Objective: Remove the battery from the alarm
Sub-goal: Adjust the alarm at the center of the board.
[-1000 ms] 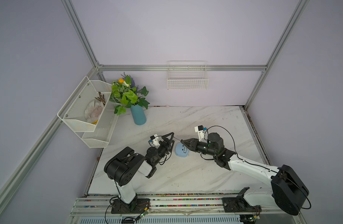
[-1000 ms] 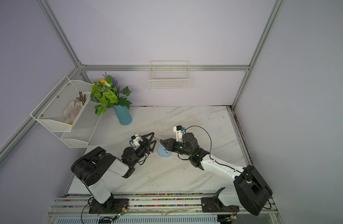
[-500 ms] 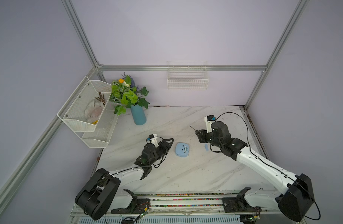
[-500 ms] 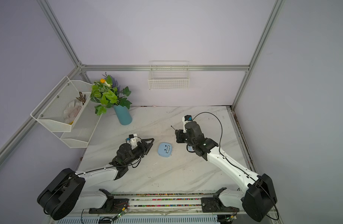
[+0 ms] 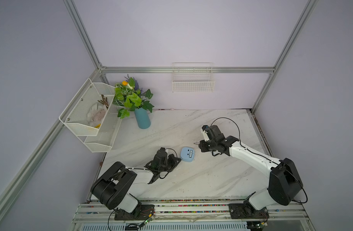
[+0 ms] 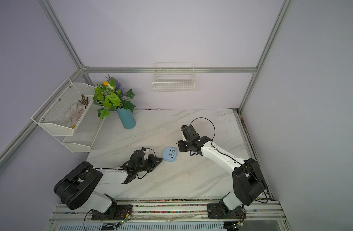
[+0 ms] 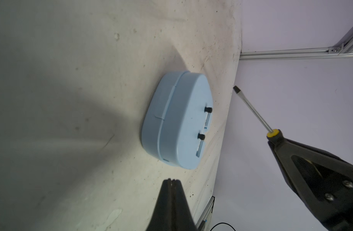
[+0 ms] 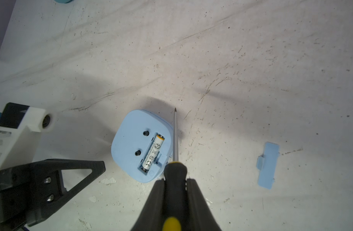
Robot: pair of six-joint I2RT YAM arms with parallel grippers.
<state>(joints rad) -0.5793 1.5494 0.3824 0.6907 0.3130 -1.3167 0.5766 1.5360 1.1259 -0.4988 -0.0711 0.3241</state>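
The alarm lies face down on the marble table, a light-blue rounded square with its back up. Its compartment is uncovered, and the battery lies inside it, white with an orange end. My left gripper rests just left of the alarm, shut and empty. Right of the alarm and above the table, my right gripper is shut on the black handle of a screwdriver. The screwdriver's shaft runs past the alarm's edge without touching it.
A loose light-blue compartment cover lies on the table to the right of the alarm. A teal vase with green leaves stands at the back left beside a white wire rack. A wire basket hangs on the back wall.
The right gripper has drawn back from the alarm. The left gripper has gone from open to shut. The right gripper has lowered the screwdriver away to the right.
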